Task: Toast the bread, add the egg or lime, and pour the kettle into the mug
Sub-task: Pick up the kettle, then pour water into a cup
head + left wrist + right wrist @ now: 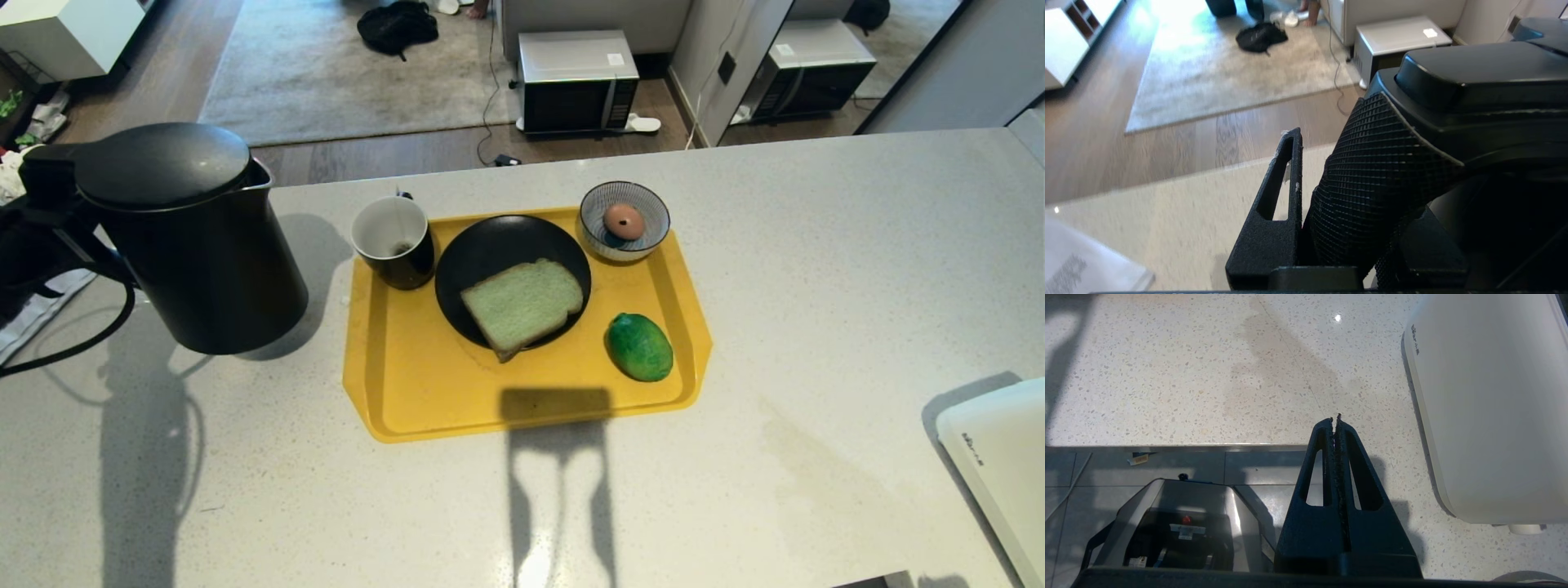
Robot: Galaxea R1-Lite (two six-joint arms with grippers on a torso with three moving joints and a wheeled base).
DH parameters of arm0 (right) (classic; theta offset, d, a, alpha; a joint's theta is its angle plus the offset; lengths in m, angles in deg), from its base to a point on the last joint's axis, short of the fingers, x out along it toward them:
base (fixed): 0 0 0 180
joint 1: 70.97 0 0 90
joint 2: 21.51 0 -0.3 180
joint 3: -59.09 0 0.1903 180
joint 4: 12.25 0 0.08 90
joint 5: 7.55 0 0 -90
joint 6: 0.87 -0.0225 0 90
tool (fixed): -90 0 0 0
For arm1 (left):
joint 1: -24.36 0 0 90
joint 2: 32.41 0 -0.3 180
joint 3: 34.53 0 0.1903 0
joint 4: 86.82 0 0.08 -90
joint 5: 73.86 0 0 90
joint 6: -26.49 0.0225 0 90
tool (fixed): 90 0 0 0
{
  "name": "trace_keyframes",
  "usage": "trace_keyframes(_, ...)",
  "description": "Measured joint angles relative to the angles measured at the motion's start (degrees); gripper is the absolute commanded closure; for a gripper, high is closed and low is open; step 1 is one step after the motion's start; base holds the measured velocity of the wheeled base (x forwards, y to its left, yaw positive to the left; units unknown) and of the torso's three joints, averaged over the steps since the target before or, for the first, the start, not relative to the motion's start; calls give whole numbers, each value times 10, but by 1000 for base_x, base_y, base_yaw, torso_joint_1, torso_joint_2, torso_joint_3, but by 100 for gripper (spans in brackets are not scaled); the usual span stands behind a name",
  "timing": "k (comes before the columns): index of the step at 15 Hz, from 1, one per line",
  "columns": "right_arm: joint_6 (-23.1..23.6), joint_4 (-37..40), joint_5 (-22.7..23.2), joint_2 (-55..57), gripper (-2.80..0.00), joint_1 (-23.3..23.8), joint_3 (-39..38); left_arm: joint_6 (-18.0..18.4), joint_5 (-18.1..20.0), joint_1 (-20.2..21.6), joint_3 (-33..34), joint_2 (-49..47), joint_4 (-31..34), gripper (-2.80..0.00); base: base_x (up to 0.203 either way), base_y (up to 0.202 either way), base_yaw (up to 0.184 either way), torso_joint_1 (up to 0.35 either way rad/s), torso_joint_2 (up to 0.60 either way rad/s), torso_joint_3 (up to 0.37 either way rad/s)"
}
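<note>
The matte black kettle [196,245] is at the left of the counter, leaning a little, its spout side turned toward the mug [394,242]. My left gripper [1347,163] is shut on its ribbed handle [1380,175]; one finger [1278,196] shows beside it. In the head view that hand is a dark mass at the left edge [37,220]. The mug stands on the yellow tray [408,384], white inside. The pale green bread [522,304] lies on a black plate [482,253]. The lime [639,347] lies on the tray, and the egg [624,220] sits in a striped bowl [645,237]. My right gripper [1336,420] is shut and holds nothing.
A white appliance [996,465] stands at the counter's right front, close beside the right gripper. My left arm's black cable [90,335] loops over the counter's left part. Beyond the counter's far edge are the floor, a rug and a microwave [578,80].
</note>
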Motion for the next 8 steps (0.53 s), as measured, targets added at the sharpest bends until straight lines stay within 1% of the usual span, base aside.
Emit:
trace_keyframes(3, 0, 0, -1, 0, 0, 0, 0, 0, -4, 0, -36, 7, 0, 0, 0, 0, 0, 0, 0, 0)
trace_keyframes(8, 0, 0, 0, 0, 0, 0, 0, -2, -24, -2, -92, 19, 14, 0, 0, 0, 0, 0, 0, 0)
